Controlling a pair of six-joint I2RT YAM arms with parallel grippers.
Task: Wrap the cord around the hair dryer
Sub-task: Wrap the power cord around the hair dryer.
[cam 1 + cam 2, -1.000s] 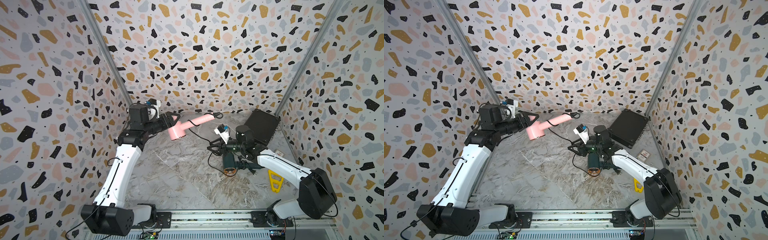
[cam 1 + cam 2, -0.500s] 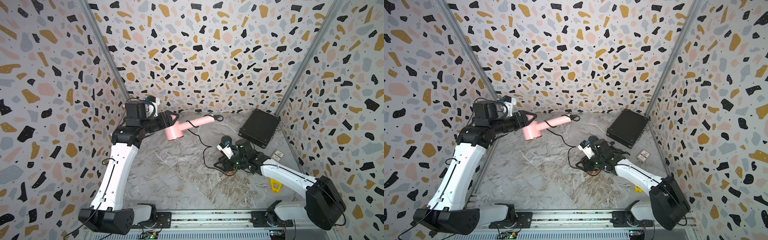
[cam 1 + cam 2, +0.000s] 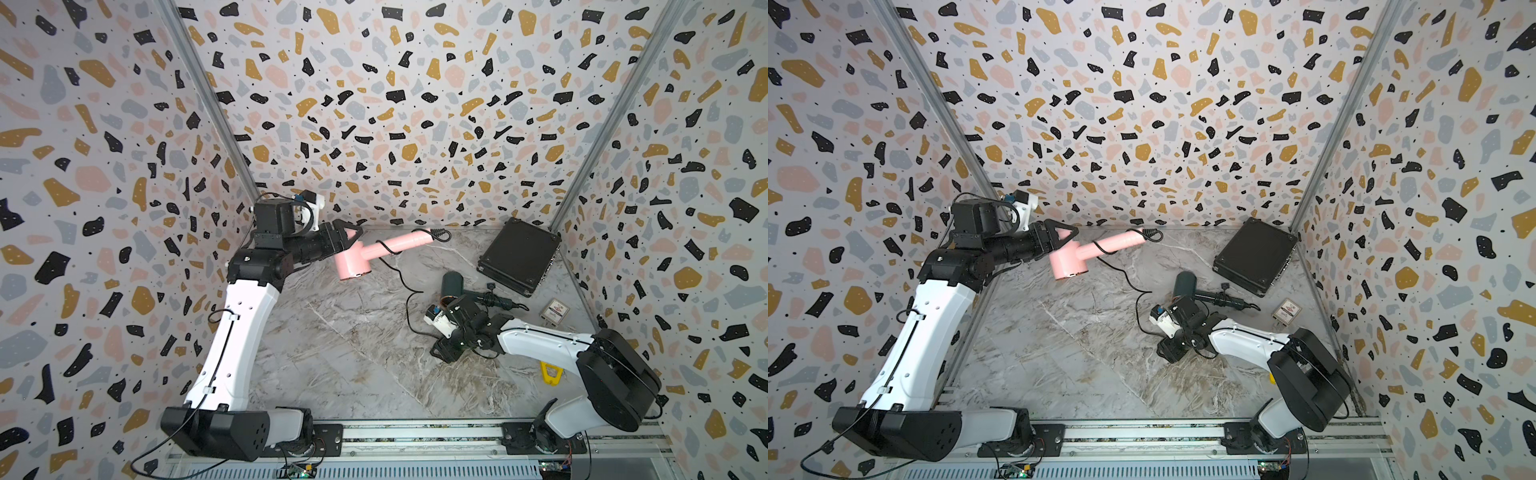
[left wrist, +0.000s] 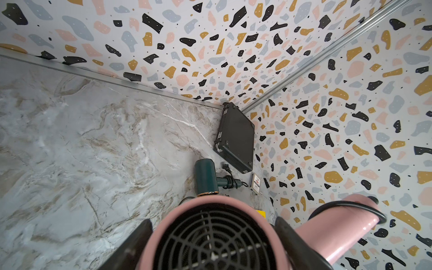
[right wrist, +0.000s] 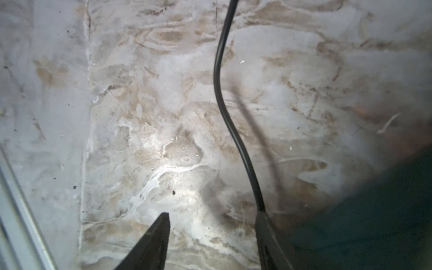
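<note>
Dropped down-frame off green dryer (image 3: pixel 452 284) vs 1 s ago: R jaws, now spread low over surface (image 3: pixel 332 353), cord (image 5: pixel 242 149) meeting one finger, not pinched. L jaws clamped on pink hair dryer (image 3: pixel 353 264), aloft upper-centre, approx same spot as before, cord looped round handle.

The pink dryer (image 4: pixel 336 233) looks like smooth glossy plastic, with a matt black grille (image 4: pixel 215 243). Its cord (image 5: pixel 223 112) is smooth black rubbery stuff, the worktop (image 3: pixel 332 332) is marble-look with a dull sheen, and the case (image 3: pixel 519 255) looks matt black.
</note>
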